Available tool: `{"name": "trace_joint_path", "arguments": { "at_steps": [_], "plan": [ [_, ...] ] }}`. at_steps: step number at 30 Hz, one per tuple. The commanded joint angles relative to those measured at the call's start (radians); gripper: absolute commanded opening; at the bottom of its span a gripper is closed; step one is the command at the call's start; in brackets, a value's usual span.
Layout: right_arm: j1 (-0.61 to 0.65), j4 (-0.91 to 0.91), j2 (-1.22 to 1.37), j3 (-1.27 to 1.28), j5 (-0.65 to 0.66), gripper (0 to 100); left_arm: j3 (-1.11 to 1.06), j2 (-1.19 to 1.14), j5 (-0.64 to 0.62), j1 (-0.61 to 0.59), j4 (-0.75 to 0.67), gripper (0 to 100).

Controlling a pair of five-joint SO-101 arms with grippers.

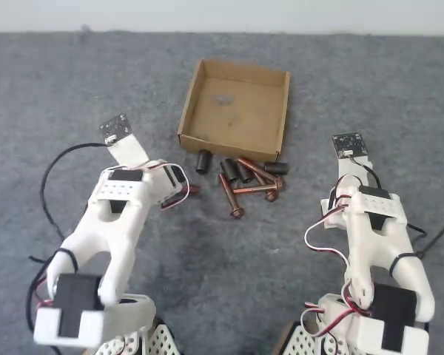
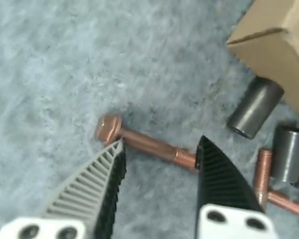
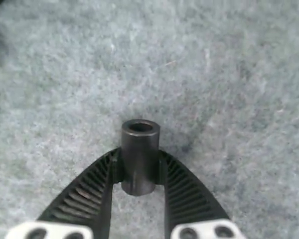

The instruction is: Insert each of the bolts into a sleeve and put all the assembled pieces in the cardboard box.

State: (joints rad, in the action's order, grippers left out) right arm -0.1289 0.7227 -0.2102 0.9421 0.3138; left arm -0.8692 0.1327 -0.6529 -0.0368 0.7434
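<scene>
A copper bolt [image 2: 144, 145] lies flat on the grey carpet, and my left gripper [image 2: 162, 149] stands open astride its shaft, one fingertip by the head and the other by the threaded end. In the high view this gripper [image 1: 179, 182] is at the left end of the pile of bolts [image 1: 240, 188] and dark sleeves [image 1: 229, 168], just in front of the cardboard box [image 1: 192, 96]. My right gripper [image 3: 139, 160] is shut on a dark sleeve [image 3: 140, 139], held upright with its bore facing the camera, above bare carpet at the right side of the table.
Two more sleeves [image 2: 254, 107] [image 2: 289, 154] and another bolt [image 2: 263, 174] lie close to the left gripper, beside the box corner [image 2: 274, 35]. Arm cables [image 1: 55, 185] trail on the carpet at the left. Open carpet lies between the two arms.
</scene>
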Motion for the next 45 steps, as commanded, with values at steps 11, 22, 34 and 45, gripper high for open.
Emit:
{"name": "trace_joint_path", "arguments": {
  "at_steps": [11,22,34,45],
  "plan": [
    [0.028,0.005,-0.001,-0.061,0.04,0.7,0.32,-0.222,0.023,-0.009,0.273,22],
    [0.03,0.005,-0.001,-0.061,0.041,0.7,0.277,-0.222,0.15,-0.078,0.325,22],
    [0.045,0.005,-0.001,-0.055,0.069,0.7,0.272,-0.224,0.178,-0.052,0.288,10],
    [0.045,0.005,-0.002,-0.052,0.064,0.7,0.272,-0.212,0.324,-0.02,0.287,1]
  ]
}}
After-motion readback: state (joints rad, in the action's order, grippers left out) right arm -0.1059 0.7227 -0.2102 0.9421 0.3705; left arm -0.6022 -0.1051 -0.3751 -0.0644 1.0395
